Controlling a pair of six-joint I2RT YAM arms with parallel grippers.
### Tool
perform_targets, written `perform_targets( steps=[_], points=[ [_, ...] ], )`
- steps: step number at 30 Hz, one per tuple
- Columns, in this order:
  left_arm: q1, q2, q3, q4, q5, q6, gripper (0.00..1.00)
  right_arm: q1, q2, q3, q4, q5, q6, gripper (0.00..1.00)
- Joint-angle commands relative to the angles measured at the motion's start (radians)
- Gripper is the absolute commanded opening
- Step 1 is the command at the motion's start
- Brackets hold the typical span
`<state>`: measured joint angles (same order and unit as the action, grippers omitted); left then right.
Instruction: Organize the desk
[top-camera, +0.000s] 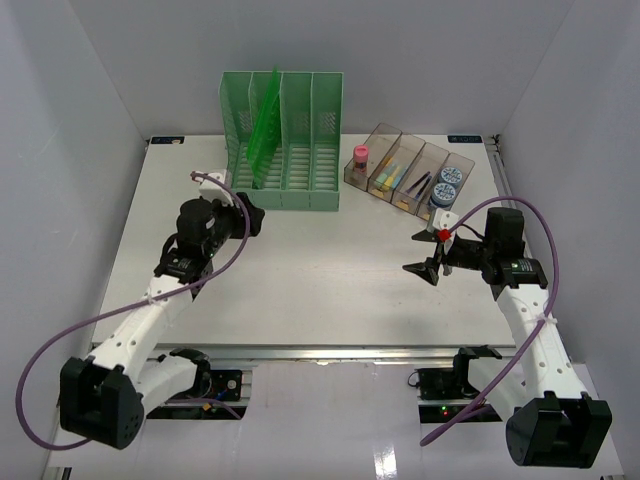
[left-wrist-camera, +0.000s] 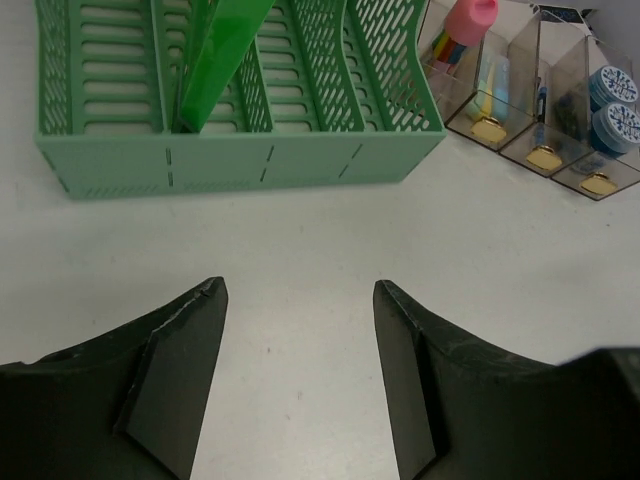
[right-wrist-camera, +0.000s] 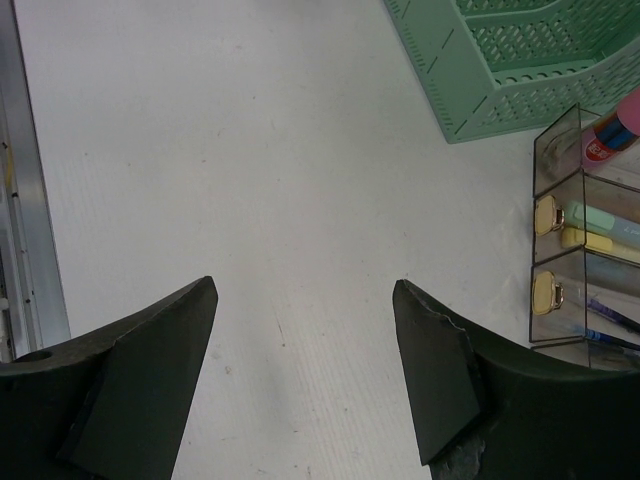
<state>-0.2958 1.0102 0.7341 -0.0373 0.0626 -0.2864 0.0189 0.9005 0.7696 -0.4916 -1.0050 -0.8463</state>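
Both grippers are spread open and empty over the desk (top-camera: 320, 300), the white tabletop beneath them: the left gripper (top-camera: 252, 214) hovers just in front of the green file rack (top-camera: 288, 150), the right gripper (top-camera: 430, 258) well off to the rack's right. A green folder (top-camera: 263, 128) stands in the rack and a clear divided tray (top-camera: 410, 172) beside the rack's right end holds the small items, so tidying looks essentially finished.
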Motion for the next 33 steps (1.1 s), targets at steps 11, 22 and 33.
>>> perform_targets(
  steps=[11,22,33],
  points=[
    [0.004,0.330,0.052,0.632,-0.077,0.318,0.72,-0.007,0.015,-0.001,-0.027,-0.032,-0.036,0.78],
    [0.006,0.439,0.220,0.598,-0.097,0.307,0.18,-0.007,0.024,0.000,-0.031,-0.023,-0.043,0.78],
    [0.006,0.526,0.510,0.299,-0.115,0.323,0.12,-0.007,0.026,0.003,-0.040,-0.024,-0.051,0.78]
  ],
)
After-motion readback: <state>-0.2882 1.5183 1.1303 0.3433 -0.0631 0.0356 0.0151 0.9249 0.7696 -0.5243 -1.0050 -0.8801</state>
